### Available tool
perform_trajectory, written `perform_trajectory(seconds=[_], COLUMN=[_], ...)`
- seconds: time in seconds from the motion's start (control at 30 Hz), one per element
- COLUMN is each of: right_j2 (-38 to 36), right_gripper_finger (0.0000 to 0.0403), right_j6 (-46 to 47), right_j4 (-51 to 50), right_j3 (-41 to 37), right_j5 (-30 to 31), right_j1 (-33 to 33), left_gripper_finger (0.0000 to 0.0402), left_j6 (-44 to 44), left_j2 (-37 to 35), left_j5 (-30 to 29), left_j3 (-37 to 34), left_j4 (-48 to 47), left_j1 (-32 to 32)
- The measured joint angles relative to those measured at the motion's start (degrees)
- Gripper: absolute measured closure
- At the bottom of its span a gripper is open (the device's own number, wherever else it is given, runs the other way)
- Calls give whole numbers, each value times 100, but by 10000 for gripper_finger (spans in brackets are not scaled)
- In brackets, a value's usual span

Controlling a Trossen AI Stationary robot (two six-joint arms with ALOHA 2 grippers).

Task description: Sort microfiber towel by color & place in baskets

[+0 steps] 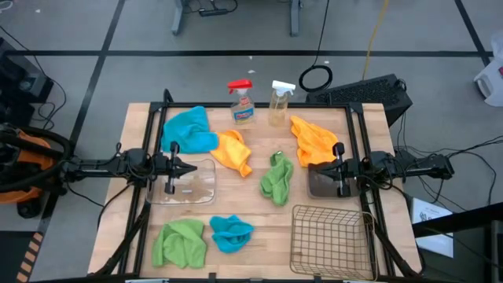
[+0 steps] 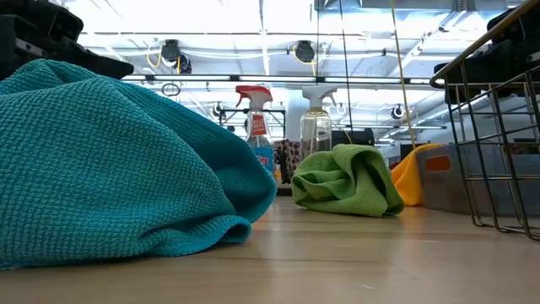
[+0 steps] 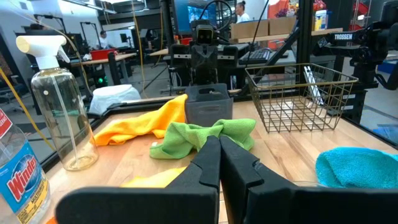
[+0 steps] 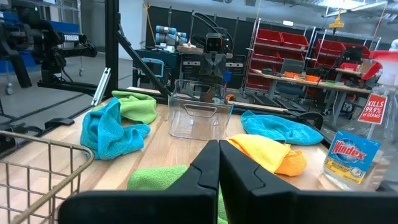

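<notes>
**Six towels out, three baskets empty, both arms poised at the table's sides**

Left gripper (image 1: 191,168), fingers pressed together and holding nothing, hangs over the clear tub (image 1: 189,185); right gripper (image 1: 318,167), likewise shut and empty, hangs over the grey bin (image 1: 324,181), the two pointing at each other across the table. Between them lies the green towel (image 1: 277,178), a long bundle running front to back, nearer the right arm. An orange towel (image 1: 233,150) sits just beyond the left gripper beside a blue towel (image 1: 189,130); a second orange (image 1: 313,138) lies just behind the bin. Another green (image 1: 179,243) and blue (image 1: 231,233) rest at the front left, the wire basket (image 1: 330,240) at front right. Sorting appears not yet begun.
</notes>
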Motion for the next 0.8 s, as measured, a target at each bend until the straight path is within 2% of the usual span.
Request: perform_trajectory(seconds=[0.1,0.67,0.8], right_j2=[2,1,2], right_gripper_finger=[403,403,403], right_j6=[-198,110,549], right_j4=[0,44,44], right_j3=[1,0,0], right_j5=[0,144,146], right_j1=[0,0,0], left_gripper_finger=[398,398,398], left_j6=[0,0,148], left_j2=[-2,-2,0], left_j5=[0,0,-10], left_j3=[2,0,2], left_j4=[0,0,9], left_j1=[0,2,0])
